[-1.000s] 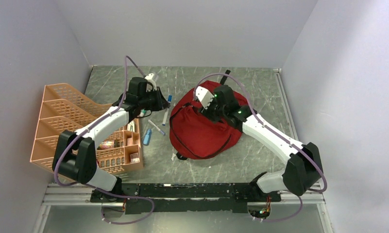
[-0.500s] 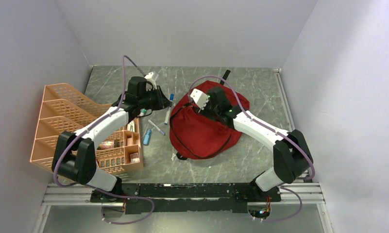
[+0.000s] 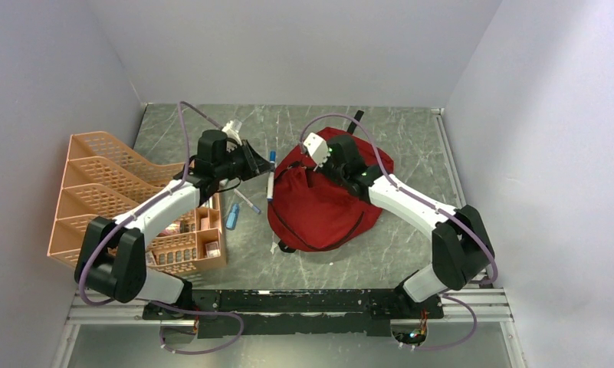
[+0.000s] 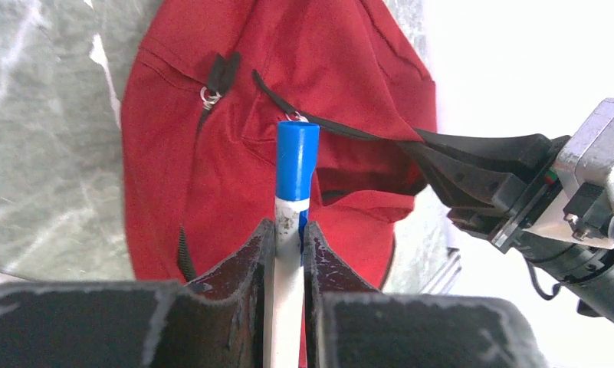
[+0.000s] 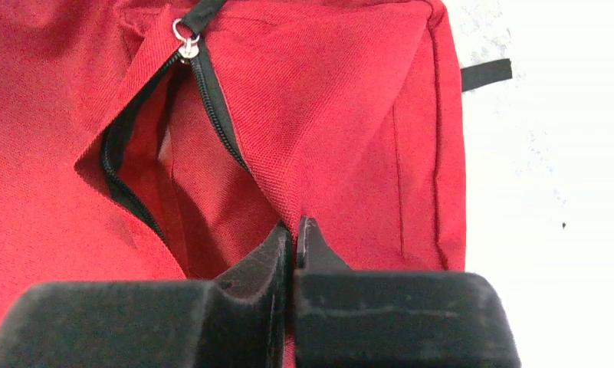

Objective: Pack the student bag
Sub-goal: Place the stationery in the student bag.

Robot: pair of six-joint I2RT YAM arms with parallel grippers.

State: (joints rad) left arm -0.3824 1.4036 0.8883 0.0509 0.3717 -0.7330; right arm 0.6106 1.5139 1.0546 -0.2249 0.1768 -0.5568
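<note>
Just right of my left end effector (image 4: 288, 234), clamped on a marker (image 4: 297, 157) cap-first, lies the student bag (image 4: 181, 146), its pocket lip (image 5: 277, 195) pinched in my right end effector (image 5: 294, 228).

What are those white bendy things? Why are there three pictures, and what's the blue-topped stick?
They are two robot arms bolted to a table. The big picture looks down from above; the other two come from small cameras on each wrist, so you see the black jaws up close. The left arm has its jaws shut on a white marker with a blue cap. The right arm pinches the edge of the red bag beside its open zip pocket. An orange basket and more pens are on the table too.
</note>
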